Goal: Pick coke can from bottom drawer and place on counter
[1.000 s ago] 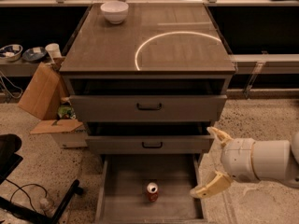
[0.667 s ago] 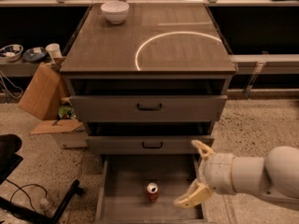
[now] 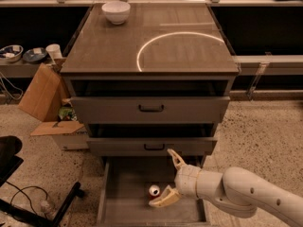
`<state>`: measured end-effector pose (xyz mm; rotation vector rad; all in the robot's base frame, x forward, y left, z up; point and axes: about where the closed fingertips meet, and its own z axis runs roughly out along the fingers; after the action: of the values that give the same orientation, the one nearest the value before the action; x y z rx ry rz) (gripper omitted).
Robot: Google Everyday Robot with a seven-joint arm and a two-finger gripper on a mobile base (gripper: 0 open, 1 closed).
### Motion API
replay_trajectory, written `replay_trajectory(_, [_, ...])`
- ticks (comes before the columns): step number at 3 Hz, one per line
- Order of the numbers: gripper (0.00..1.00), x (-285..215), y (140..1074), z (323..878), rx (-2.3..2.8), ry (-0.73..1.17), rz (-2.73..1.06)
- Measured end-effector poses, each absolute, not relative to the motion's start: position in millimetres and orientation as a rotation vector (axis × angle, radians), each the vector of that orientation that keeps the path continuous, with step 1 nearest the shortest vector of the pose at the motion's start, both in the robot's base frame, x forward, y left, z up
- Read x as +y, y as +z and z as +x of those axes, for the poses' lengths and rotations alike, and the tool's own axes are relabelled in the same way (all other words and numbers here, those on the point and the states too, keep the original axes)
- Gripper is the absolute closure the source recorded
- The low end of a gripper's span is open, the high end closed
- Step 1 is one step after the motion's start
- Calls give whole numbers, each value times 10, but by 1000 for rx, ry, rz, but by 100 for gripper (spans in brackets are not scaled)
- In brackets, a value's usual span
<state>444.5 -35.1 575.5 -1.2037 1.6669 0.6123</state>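
Note:
The coke can (image 3: 154, 190), small and red with a silver top, stands upright on the floor of the open bottom drawer (image 3: 124, 197). My gripper (image 3: 166, 178) reaches in from the right, just right of the can. Its fingers are spread wide: one fingertip (image 3: 172, 154) points up near the middle drawer front and the other fingertip (image 3: 157, 202) lies low, close beside the can. It holds nothing. The counter (image 3: 118, 46) above is grey-brown with a thin white arc.
A white bowl (image 3: 116, 12) sits at the counter's back left. Two grey drawer fronts with black handles (image 3: 151, 109) are above the open drawer. Cardboard boxes (image 3: 45, 98) stand at the left. A black chair base (image 3: 28, 202) is at the lower left.
My gripper has moved left across the bottom drawer, from beyond its right wall to right beside the coke can. The can has not moved.

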Motion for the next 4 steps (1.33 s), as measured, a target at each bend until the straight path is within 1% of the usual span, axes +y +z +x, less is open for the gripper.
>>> replay_trajectory(1, [0,-214,5170,4717,1650,652,-1167])
replay_trajectory(2, [0,-156,4447,4764,1700,756,-1084])
replay_trajectory(4, [0,-109,4296,4804,1692,751,-1102])
